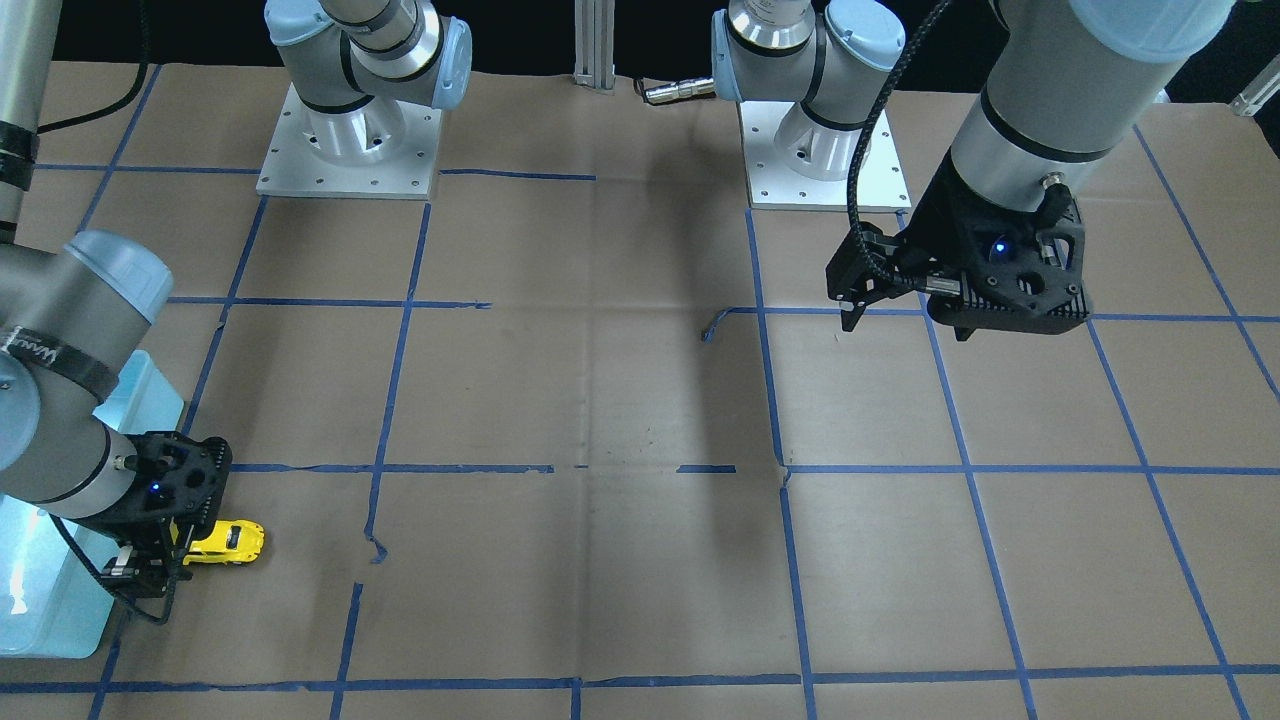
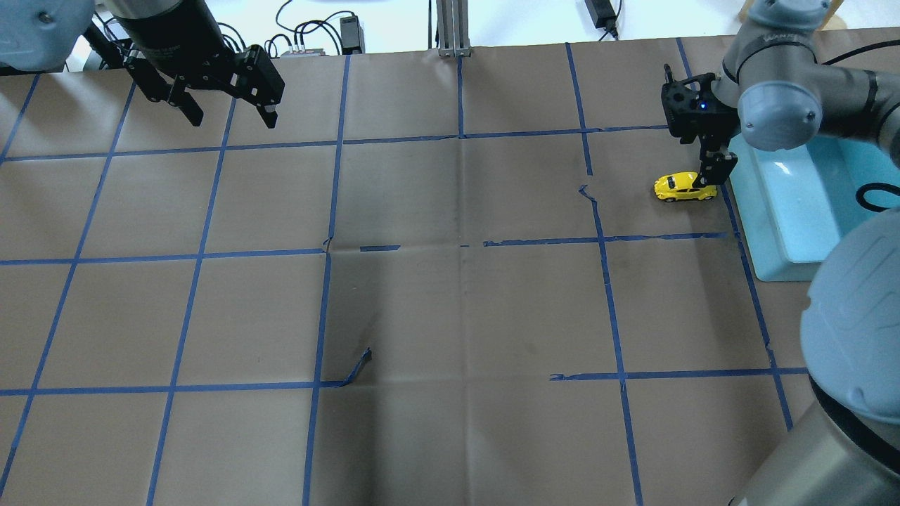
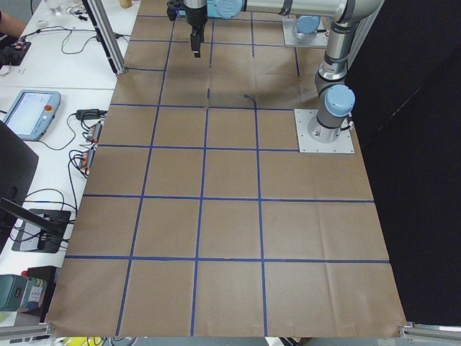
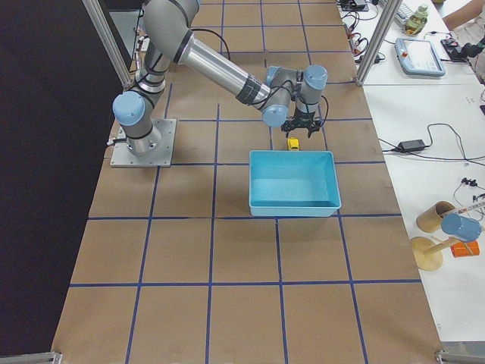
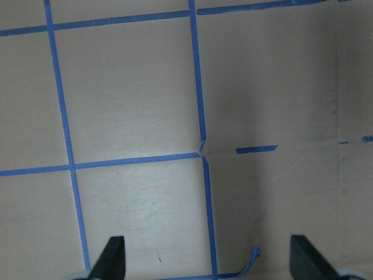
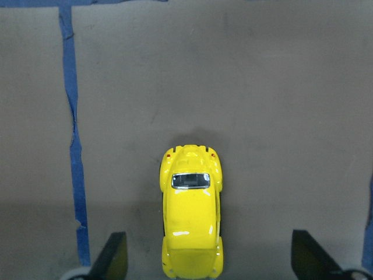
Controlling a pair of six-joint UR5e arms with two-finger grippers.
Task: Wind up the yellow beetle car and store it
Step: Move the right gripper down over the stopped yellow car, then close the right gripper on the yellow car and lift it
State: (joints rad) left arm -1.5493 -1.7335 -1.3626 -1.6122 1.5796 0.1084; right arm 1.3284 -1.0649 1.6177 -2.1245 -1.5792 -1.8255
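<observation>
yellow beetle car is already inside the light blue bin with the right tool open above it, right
The small yellow beetle car stands on the brown paper table beside the light blue plastic bin, not inside it; the overhead view shows this. The right tool is open above it.

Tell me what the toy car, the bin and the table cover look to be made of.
Toy car: glossy yellow finish with sharp highlights. It could be painted metal or hard plastic; I cannot tell which.
Bin: smooth light-blue plastic by the look, with a slight sheen.
Table cover: matte brown paper, going by the fold creases.
Grid lines: blue tape, torn and lifting in spots.
</observation>
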